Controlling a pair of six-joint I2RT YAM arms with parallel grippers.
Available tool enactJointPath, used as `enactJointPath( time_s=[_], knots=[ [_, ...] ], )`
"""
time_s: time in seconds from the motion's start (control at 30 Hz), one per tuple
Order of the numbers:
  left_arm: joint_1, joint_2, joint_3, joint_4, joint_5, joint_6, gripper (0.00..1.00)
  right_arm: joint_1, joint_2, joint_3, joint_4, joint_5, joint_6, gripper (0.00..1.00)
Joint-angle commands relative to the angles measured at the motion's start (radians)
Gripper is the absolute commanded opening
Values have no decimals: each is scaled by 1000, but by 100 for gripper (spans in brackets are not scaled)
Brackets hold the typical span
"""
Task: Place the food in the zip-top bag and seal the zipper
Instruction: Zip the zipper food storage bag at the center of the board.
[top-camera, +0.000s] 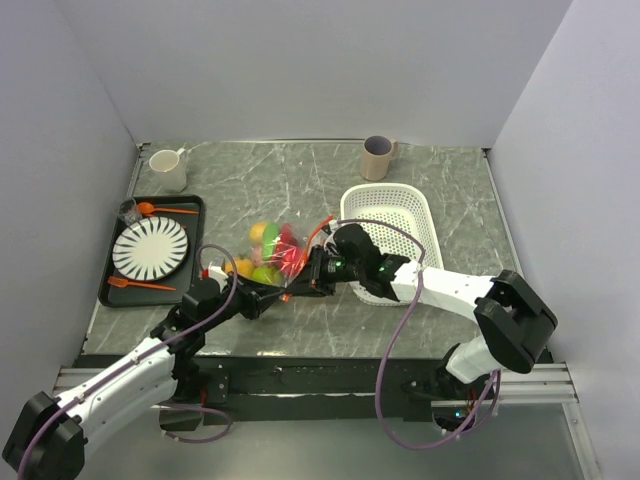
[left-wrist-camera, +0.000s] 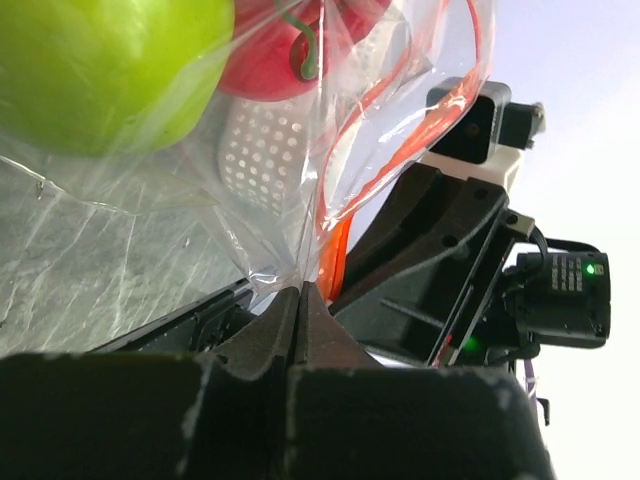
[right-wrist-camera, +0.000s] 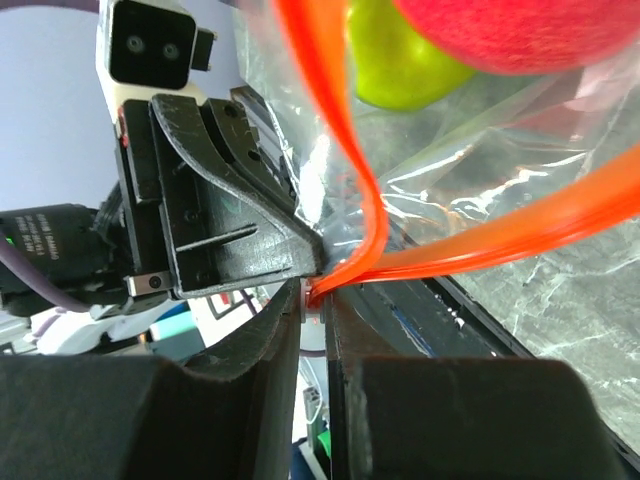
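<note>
The clear zip-top bag (top-camera: 272, 252) lies mid-table with the food (top-camera: 266, 240) inside: red, yellow and green toy pieces. A green fruit (left-wrist-camera: 100, 60) and a red one (left-wrist-camera: 270, 60) show through the plastic in the left wrist view. The orange-red zipper (top-camera: 308, 248) runs along the bag's right edge. My left gripper (top-camera: 272, 297) is shut on the bag's near corner (left-wrist-camera: 285, 265). My right gripper (top-camera: 303, 285) is shut on the zipper's small white slider (right-wrist-camera: 312, 298) at the strip's near end, right beside the left gripper. The zipper (right-wrist-camera: 470, 250) still gapes open above it.
A white perforated basket (top-camera: 395, 235) stands right of the bag, under my right arm. A black tray (top-camera: 150, 250) at the left holds a striped plate, orange spoon and fork. A white mug (top-camera: 168, 170) and a beige mug (top-camera: 378, 157) stand at the back.
</note>
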Motion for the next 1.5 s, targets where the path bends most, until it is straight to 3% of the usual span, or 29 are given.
enactJointPath(
  time_s=[0.0,0.5,0.87,1.47],
  knots=[
    [-4,-22,-39,33,62,-16,1,-51,-35,-8,57,50,12,17],
    [-4,-23,-48,62,79,-5,1,-73,-40,-14,59,59,2,18],
    [-4,-42,48,-102,27,98,1,-80,-43,15,-4,85,-50,18],
    [-4,-19,68,-128,34,99,1,-161,-50,9,-9,64,-87,18]
  ],
)
